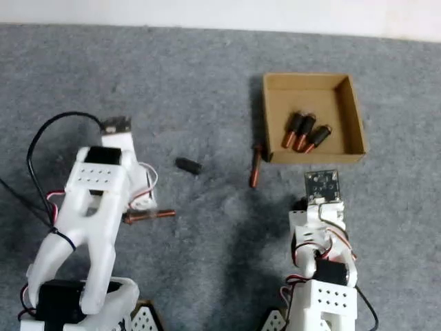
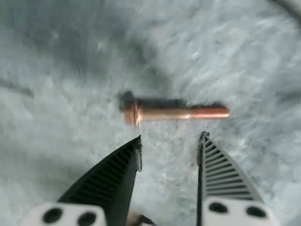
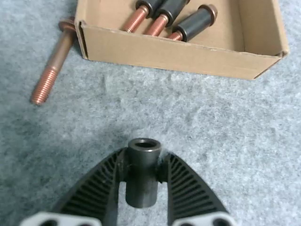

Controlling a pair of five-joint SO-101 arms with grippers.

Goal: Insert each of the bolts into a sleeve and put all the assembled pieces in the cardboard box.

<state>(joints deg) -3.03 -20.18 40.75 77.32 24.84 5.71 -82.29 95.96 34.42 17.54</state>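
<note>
A bolt (image 2: 176, 113) lies just beyond left hand (image 2: 170, 138).

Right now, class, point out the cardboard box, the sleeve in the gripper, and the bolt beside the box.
cardboard box (image 1: 344, 158): high view, near wall.
sleeve (image 3: 142, 179): right wrist view, middle of its side.
bolt (image 3: 54, 61): right wrist view, middle of the shaft.

No writing, number, label or sign can be read anywhere; the brown cardboard box (image 3: 178, 54) shows plain walls, and the small dark circuit board (image 1: 322, 186) on the arm beside it bears marks too small to make out
</note>
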